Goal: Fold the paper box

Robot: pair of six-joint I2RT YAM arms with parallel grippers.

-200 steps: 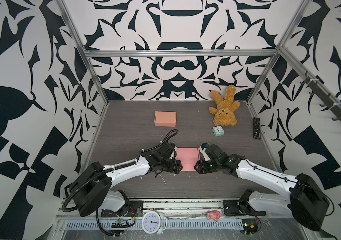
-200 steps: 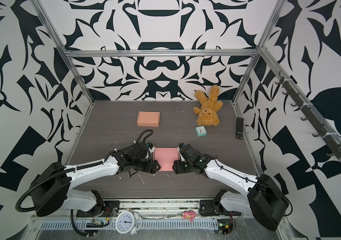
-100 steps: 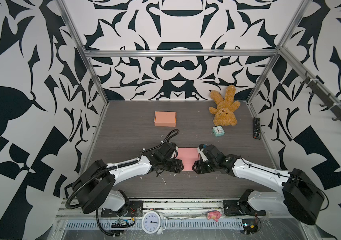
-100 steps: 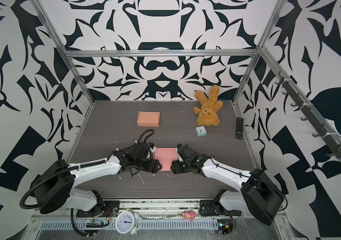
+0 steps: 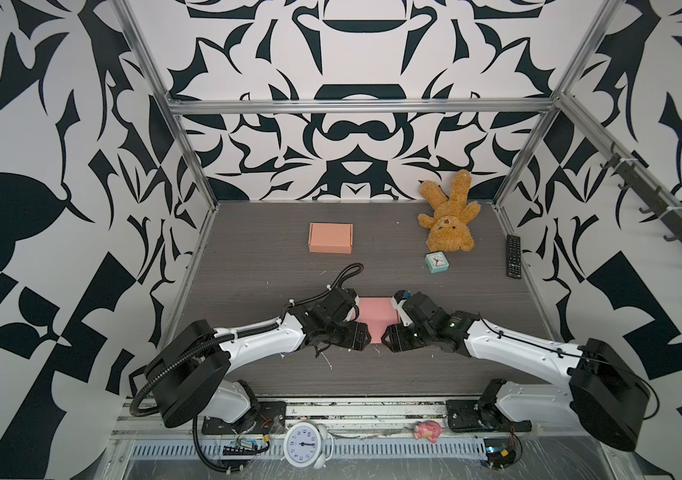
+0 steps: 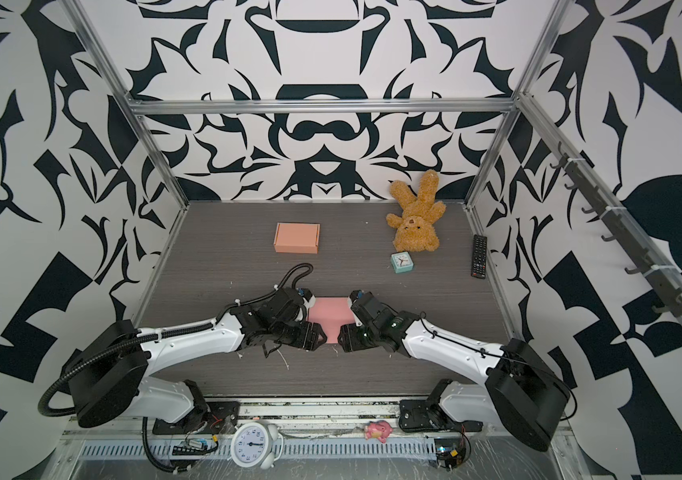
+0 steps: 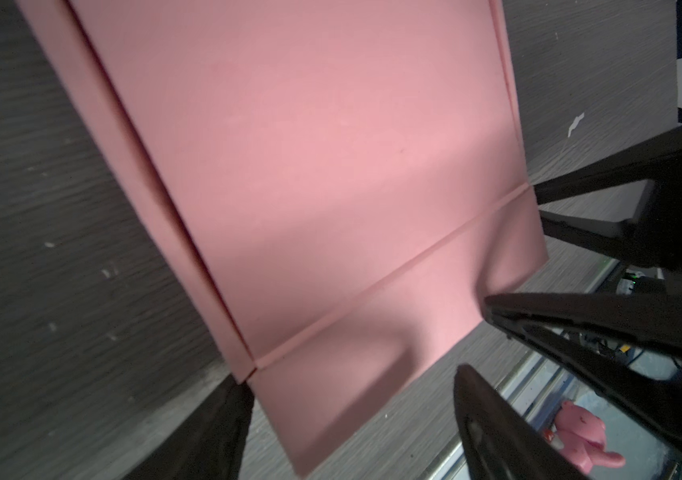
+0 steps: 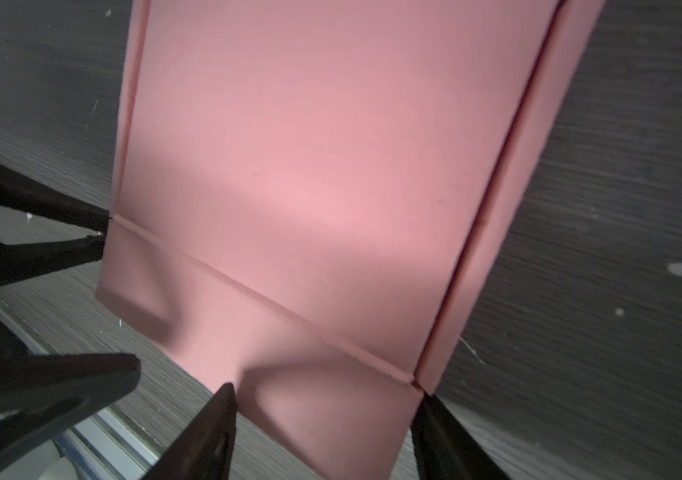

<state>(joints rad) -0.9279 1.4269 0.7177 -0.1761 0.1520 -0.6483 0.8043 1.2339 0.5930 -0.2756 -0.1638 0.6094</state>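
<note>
**A:** Where is the paper box (image 5: 377,315)?

**B:** It lies on the table (image 5: 256,286), in the lower middle of both top views. It is a pink box with its side walls already raised. Its length appears to run up the frame, away from the arm bases. Its near flap (image 7: 393,353) points down toward them.

**A:** And the grippers?

**B:** The left gripper (image 7: 352,376) comes in from the left of the frame and the right gripper (image 8: 322,390) from the right. They face each other nose to nose across that flap. Both have their jaws spread apart and pinch nothing. In each wrist view the flap lies between that arm's own fingertips (image 7: 223,415). One tip sits at the corner where the side strip (image 7: 156,208) meets the flap crease (image 7: 393,277).

**A:** Which arm is nearer?

**B:** Neither, as I judge it. They stand about equally close, one at each side edge. The next move likely turns on that crease, which runs side to side between them, because the flap has to fold down about that line.

**A:** What can't you make out?

**B:** In the top views the gripper bodies cover the box's sides and the tips. Both wrist views cut off the box's far end at the top of the frame. I cannot tell whether the tips touch the paper or slip under it. The dark dents on the flap may be only shadows.
</note>
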